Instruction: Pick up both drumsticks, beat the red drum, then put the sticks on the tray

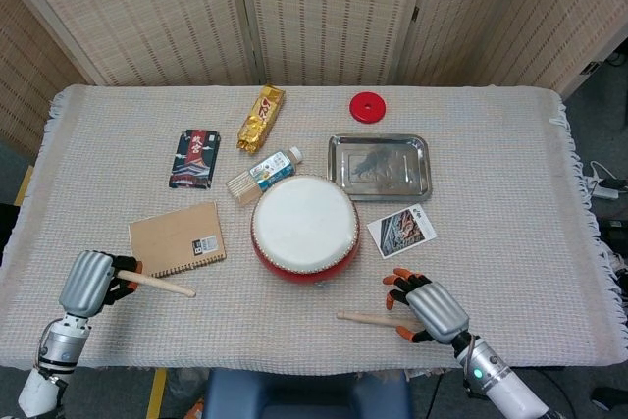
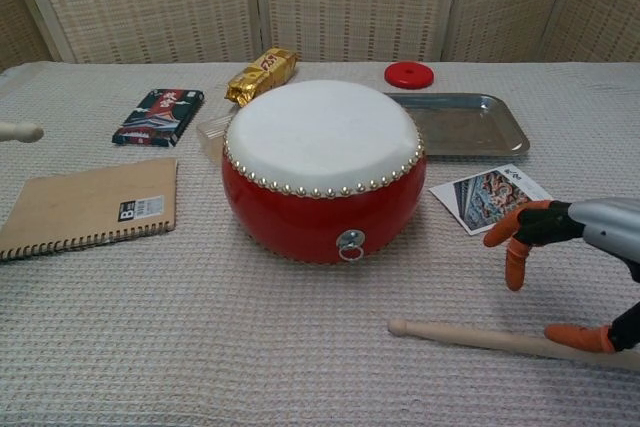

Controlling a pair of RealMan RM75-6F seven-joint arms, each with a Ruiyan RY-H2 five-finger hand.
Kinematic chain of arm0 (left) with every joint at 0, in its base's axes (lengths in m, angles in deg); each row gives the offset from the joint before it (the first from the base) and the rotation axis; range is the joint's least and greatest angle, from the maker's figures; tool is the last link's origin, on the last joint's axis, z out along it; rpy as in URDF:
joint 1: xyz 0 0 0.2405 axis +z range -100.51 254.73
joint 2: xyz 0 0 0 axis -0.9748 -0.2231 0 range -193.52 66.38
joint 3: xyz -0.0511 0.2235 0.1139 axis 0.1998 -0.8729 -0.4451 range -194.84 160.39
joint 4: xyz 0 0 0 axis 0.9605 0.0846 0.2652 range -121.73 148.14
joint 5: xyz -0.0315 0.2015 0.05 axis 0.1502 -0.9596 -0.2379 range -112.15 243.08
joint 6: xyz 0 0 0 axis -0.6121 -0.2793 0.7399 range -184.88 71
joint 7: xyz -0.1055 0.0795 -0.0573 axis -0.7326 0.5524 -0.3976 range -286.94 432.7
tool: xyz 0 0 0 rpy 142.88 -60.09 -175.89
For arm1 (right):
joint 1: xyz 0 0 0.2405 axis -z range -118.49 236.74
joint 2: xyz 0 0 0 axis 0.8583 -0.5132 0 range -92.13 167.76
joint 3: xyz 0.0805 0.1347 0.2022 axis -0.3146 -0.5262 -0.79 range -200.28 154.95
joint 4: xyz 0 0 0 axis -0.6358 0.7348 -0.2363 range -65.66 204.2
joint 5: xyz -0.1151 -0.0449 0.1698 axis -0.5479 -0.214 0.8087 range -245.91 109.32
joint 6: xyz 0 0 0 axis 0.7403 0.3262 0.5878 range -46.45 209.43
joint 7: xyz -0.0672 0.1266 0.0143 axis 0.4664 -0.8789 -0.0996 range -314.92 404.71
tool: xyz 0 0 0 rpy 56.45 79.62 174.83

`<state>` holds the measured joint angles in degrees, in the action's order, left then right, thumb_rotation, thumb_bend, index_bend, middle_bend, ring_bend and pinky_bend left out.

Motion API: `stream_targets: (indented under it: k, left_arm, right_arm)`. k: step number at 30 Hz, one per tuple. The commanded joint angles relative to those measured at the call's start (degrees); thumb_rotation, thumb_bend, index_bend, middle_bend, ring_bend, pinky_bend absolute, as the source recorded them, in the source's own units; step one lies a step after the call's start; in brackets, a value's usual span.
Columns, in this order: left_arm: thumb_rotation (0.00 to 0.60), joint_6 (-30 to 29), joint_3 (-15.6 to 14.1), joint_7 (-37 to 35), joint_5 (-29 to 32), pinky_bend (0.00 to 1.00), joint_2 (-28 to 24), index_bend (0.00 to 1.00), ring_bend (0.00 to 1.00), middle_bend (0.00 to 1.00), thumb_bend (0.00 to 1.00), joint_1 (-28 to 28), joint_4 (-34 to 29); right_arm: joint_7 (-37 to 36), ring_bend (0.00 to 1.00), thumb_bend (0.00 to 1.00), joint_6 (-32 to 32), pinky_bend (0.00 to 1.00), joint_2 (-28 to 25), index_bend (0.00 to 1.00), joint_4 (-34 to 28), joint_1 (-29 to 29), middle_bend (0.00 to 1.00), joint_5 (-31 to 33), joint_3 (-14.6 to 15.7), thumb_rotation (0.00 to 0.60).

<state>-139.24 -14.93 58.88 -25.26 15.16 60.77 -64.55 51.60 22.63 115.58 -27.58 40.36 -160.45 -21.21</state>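
Note:
The red drum with a white skin stands mid-table. My left hand at the front left grips one drumstick, which points right toward the drum; its tip shows at the left edge of the chest view. The second drumstick lies on the cloth in front of the drum. My right hand hovers over its right end, fingers spread and curved down, thumb near the stick, not closed on it. The steel tray sits behind the drum to the right.
A notebook, a dark packet, a gold packet, a small bottle and a red disc lie around the drum. A picture card rests just beyond my right hand.

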Motion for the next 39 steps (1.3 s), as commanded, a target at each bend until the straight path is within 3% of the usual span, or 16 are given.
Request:
stream_targets:
  k: [1, 19, 29, 34, 39]
  left_arm:
    - [0.6, 0.78, -0.38, 0.09, 0.31, 1.0, -0.37, 1.0, 1.0, 1.0, 0.67, 0.04, -0.41]
    - [0.6, 3.5, -1.48, -0.74, 0.56, 1.0, -0.84, 0.99, 1.0, 1.0, 0.66, -0.46, -0.31]
    - [0.6, 4.44, -2.23, -4.67, 0.21, 1.0, -1.81, 0.99, 1.0, 1.0, 0.65, -0.62, -0.4]
    - [0.6, 3.86, -2.13, -4.99, 0.22, 1.0, -1.74, 0.99, 1.0, 1.0, 0.63, -0.36, -0.19]
    - [0.6, 3.16, -1.86, -5.21, 0.54, 1.0, -1.68, 0.99, 1.0, 1.0, 0.64, 0.03, 0.0]
  right_arm:
    - [3.85, 0.0, 0.21, 0.55, 0.24, 3.64, 0.46, 2.94, -0.75, 0.19, 1.04, 0.15, 0.6]
    - [16.2, 0.0, 0.24, 4.37, 0.24, 9.91, 0.46, 4.52, -4.17, 0.19, 7.18, -0.27, 0.6]
    - [18.67, 0.0, 0.34, 3.61, 0.24, 11.06, 0.59, 4.86, -4.74, 0.19, 7.94, 0.53, 0.6]
    - [12.58, 0.0, 0.36, -0.3, 0.24, 9.54, 0.6, 3.77, -4.02, 0.19, 6.25, -0.24, 0.6]
    - [-6.51, 0.01, 0.36, -2.96, 0.24, 4.09, 0.6, -0.19, -3.77, 0.19, 5.43, -2.4, 0.6]
